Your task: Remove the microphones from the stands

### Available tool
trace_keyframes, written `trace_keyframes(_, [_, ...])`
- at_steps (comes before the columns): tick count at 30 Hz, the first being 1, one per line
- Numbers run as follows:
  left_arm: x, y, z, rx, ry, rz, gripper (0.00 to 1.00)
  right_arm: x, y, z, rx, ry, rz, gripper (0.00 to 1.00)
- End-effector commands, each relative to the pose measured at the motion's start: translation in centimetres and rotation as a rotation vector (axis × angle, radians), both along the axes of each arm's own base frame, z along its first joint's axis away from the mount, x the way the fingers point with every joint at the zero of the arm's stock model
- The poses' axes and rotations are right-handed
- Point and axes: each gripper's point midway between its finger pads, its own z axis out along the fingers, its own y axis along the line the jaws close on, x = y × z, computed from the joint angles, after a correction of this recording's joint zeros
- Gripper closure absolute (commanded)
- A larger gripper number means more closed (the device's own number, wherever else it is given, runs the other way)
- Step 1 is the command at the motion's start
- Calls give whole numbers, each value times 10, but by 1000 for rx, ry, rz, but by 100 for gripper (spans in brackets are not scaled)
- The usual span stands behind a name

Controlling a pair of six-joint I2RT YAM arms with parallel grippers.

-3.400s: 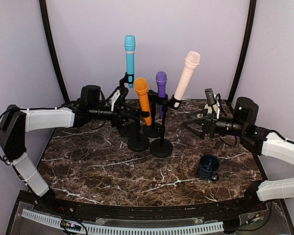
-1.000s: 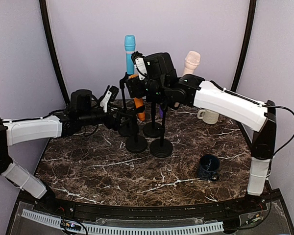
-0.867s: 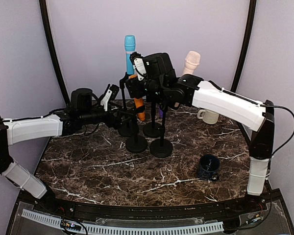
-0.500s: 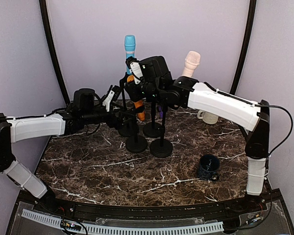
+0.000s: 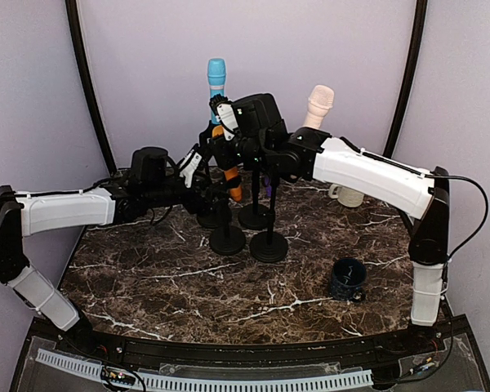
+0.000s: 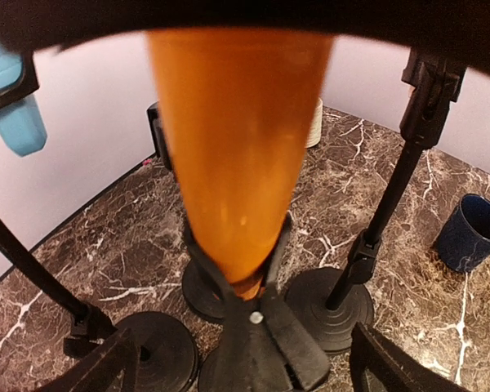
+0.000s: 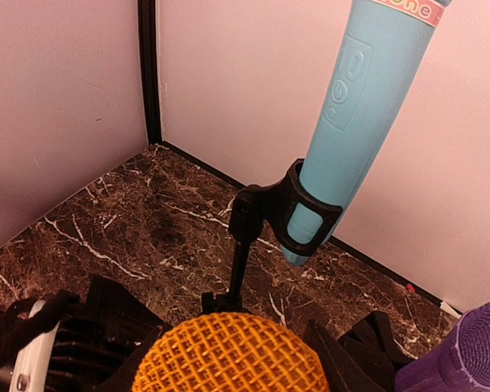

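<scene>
The orange microphone point(image 6: 241, 147) was seated near upright in its stand point(image 5: 229, 238) at the back of the desk point(image 5: 188, 278). The left claw point(image 6: 249, 367) was spread wide about the stand's clip, with nothing grasped. The right claw point(image 5: 222, 137) was placed around the microphone from the side, across the long axis. It was closed on the microphone.

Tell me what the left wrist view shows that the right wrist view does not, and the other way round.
Only the left wrist view shows the blue cup, the round stand bases and the orange microphone's tapered lower end in its clip. Only the right wrist view shows its mesh head, the purple microphone and the blue microphone's clip. Both show the orange and blue microphones.
</scene>
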Motion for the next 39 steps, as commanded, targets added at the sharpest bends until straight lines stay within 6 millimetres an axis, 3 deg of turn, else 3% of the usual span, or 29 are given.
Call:
trace_keyframes(1, [2,-6,10,80,-107,43,9,-3,-1,31,63,-44,-4,67])
trace_keyframes(14, [7,0,13,86,-119,106,29,-5,-1,34,70,-48,-6,67])
trace_keyframes(16, [6,0,13,85,-118,103,37,-5,-1,35,72,-49,-6,68])
trace_keyframes(20, [4,0,11,90,-105,92,66,-7,-1,39,77,-58,-8,68])
trace_keyframes(24, [1,-2,6,90,-88,81,78,-8,-3,44,73,-76,-19,68])
trace_keyframes(29, [-1,0,2,89,-73,85,81,-9,-12,61,95,-106,-43,69])
trace_keyframes(34, [-1,1,-4,86,-43,94,79,-25,-23,101,187,-147,-5,69])
trace_keyframes(38, [1,2,-7,81,-19,115,64,-47,-26,126,243,-169,75,69])
trace_keyframes(39, [0,2,-6,77,-17,116,54,-54,-27,131,256,-171,102,69])
